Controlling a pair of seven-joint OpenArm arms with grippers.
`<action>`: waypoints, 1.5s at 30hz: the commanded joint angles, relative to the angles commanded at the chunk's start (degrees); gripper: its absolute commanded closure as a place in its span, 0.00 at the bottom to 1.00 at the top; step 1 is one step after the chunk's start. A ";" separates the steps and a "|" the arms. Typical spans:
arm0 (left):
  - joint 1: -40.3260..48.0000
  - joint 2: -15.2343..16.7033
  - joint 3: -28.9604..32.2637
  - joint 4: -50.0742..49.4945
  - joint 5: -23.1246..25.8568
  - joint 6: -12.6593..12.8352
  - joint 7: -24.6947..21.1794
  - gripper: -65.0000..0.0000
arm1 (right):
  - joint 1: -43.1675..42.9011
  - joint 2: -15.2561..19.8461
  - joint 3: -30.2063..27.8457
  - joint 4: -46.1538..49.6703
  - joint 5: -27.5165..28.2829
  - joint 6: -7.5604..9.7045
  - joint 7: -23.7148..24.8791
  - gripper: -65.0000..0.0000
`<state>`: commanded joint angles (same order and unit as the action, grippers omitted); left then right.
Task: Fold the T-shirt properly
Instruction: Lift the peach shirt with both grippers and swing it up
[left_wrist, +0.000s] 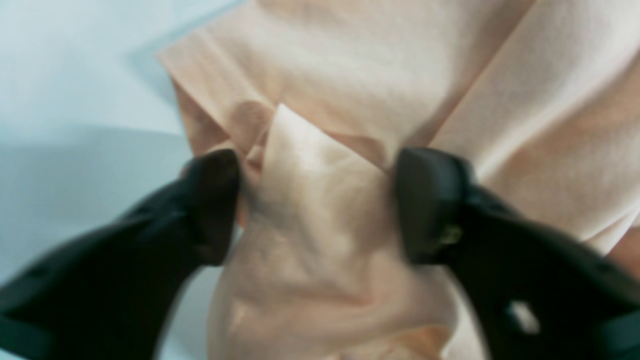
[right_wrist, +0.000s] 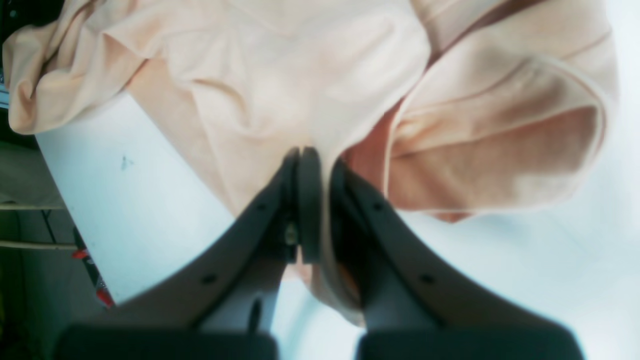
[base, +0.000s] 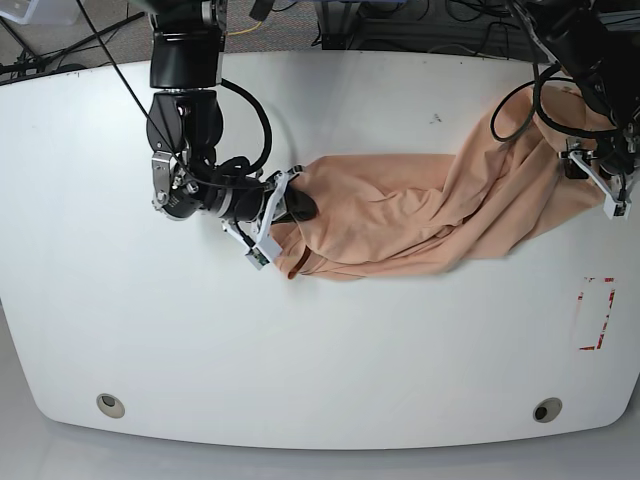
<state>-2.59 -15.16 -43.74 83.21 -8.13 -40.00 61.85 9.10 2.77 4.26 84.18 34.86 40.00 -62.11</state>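
Note:
The peach T-shirt (base: 400, 215) lies bunched and stretched in a long band across the white table (base: 320, 360). My right gripper (base: 297, 205), on the left of the base view, is shut on the shirt's left end. The right wrist view shows its fingers (right_wrist: 315, 155) pressed together on a cloth edge (right_wrist: 300, 75). My left gripper (base: 592, 160) is at the shirt's far right end, where the cloth rises to it. In the left wrist view its jaws (left_wrist: 320, 170) are partly closed on a thick bunch of shirt (left_wrist: 360, 60) that touches both pads.
A red tape rectangle (base: 597, 312) marks the table at the right. Two round holes (base: 110, 405) (base: 546, 410) sit near the front edge. Cables lie behind the table's back edge. The table's side edge (right_wrist: 75, 200) shows in the right wrist view.

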 joint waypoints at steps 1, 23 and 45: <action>0.09 -0.35 0.09 0.00 0.00 0.00 0.00 0.83 | 0.00 0.00 0.00 0.00 0.00 0.00 0.00 1.00; -5.19 -0.26 6.15 19.60 -0.44 0.00 5.27 1.00 | 7.82 8.97 10.99 0.35 0.09 0.00 -0.35 1.00; -34.11 1.49 10.37 26.29 -0.09 1.10 6.77 1.00 | 39.03 20.48 4.31 -6.07 -0.09 0.00 -0.35 1.00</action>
<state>-36.70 -13.67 -33.36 109.49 -8.22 -38.90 68.62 48.13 23.25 8.57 78.11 34.77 40.00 -62.46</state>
